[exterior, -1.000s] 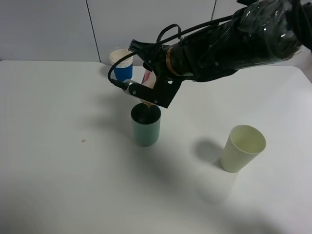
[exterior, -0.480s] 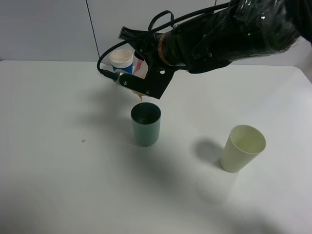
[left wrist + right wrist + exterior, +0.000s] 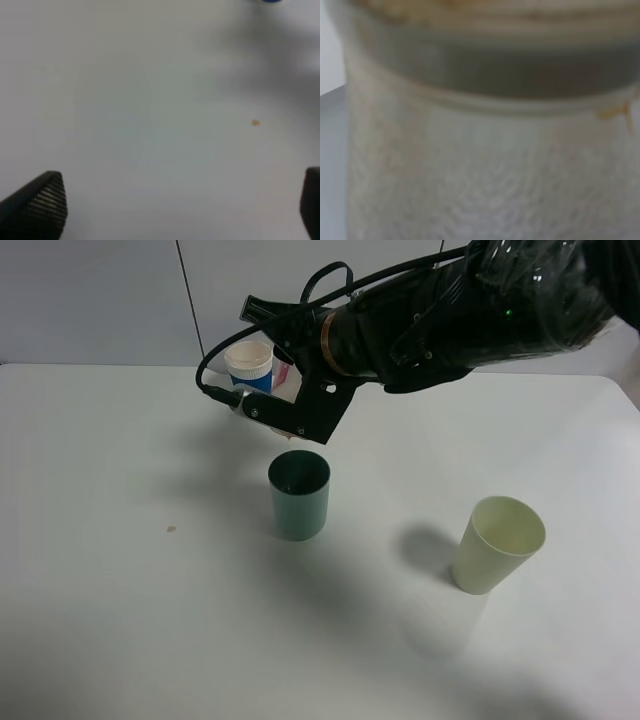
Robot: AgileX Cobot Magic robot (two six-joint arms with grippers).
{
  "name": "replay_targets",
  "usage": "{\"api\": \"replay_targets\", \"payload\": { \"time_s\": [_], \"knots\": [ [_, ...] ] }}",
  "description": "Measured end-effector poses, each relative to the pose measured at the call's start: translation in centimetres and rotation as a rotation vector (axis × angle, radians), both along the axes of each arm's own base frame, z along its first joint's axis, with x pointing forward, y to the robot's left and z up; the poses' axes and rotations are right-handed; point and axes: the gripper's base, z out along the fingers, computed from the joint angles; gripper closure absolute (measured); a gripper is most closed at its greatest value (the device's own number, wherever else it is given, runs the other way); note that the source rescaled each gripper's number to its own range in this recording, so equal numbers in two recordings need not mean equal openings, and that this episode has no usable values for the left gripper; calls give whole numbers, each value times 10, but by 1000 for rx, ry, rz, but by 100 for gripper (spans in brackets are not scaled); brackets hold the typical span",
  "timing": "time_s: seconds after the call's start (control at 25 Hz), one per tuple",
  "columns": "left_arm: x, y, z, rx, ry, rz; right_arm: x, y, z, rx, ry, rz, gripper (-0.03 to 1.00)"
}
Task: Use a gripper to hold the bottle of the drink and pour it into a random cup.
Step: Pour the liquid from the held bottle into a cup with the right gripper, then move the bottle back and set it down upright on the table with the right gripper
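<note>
My right gripper (image 3: 296, 418) is shut on the bottle of the drink (image 3: 287, 386), which is tilted with its mouth down, above and slightly behind the teal-green cup (image 3: 299, 495). The mouth hangs clear of the cup's rim. Only a strip of the pink-and-white label shows past the black fingers. In the right wrist view the clear bottle (image 3: 485, 150) fills the picture, with brownish traces near its neck. My left gripper (image 3: 175, 210) is open and empty above bare table; its fingertips (image 3: 42, 202) show at the picture's edge.
A blue-sleeved white paper cup (image 3: 250, 367) stands at the back, just behind the gripper. A pale yellow-green tumbler (image 3: 497, 544) stands at the front right. A small brown speck (image 3: 171, 530) lies on the white table (image 3: 120, 620) to the left.
My right gripper has lifted the bottle up and back-left, from the teal cup's rim to a gap above it. In the last half second it barely moved.
</note>
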Motion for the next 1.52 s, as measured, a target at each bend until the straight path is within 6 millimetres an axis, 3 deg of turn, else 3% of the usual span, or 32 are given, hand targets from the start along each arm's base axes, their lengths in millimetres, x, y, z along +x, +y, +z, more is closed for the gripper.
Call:
{"api": "replay_targets", "payload": {
  "time_s": [1.04, 1.32, 1.52],
  "knots": [
    [0, 0, 0, 0, 0, 0, -5, 6, 1, -86, -49, 83, 96],
    [0, 0, 0, 0, 0, 0, -3, 2, -1, 179, 103, -123, 96],
    [0, 0, 0, 0, 0, 0, 3, -6, -2, 519, 265, -391, 96]
  ]
}}
